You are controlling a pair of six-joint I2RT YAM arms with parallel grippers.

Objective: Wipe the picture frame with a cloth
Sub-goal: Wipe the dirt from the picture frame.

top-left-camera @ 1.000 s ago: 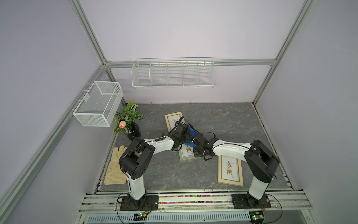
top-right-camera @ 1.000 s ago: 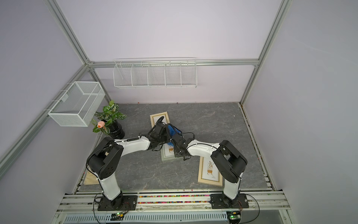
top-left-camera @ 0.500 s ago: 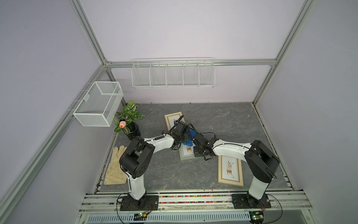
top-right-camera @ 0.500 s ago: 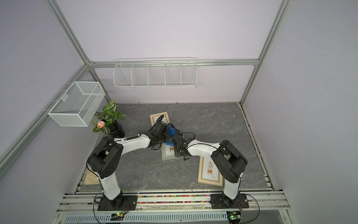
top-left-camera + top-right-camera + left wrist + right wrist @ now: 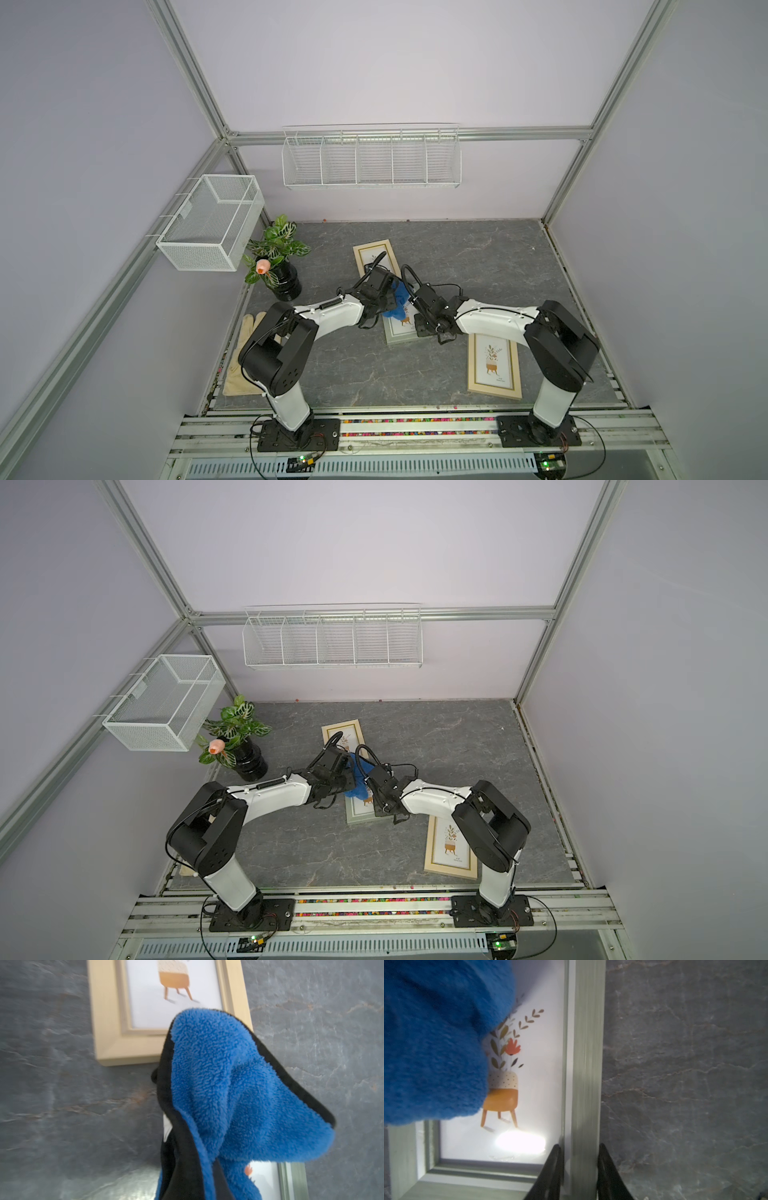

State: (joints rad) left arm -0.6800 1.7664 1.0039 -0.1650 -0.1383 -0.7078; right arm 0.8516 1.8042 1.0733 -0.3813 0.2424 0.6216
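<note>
- left arm (image 5: pixel 332 313) and right arm (image 5: pixel 494 320) reach in low and meet over the grey-green frame (image 5: pixel 402 335); poses barely changed
- cloth (image 5: pixel 397 300) has slid a little down the frame's glass toward its near end, so I judge a wipe stroke is underway, not finished
- left gripper (image 5: pixel 379 297) clamped tight on cloth
- right gripper (image 5: pixel 579 1148) pinches frame's side rail, steadying it

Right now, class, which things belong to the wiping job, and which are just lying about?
In use: cloth, grey frame.
Lying about: far wooden frame, near wooden frame, glove, plant, mesh basket, wire rack.
</note>
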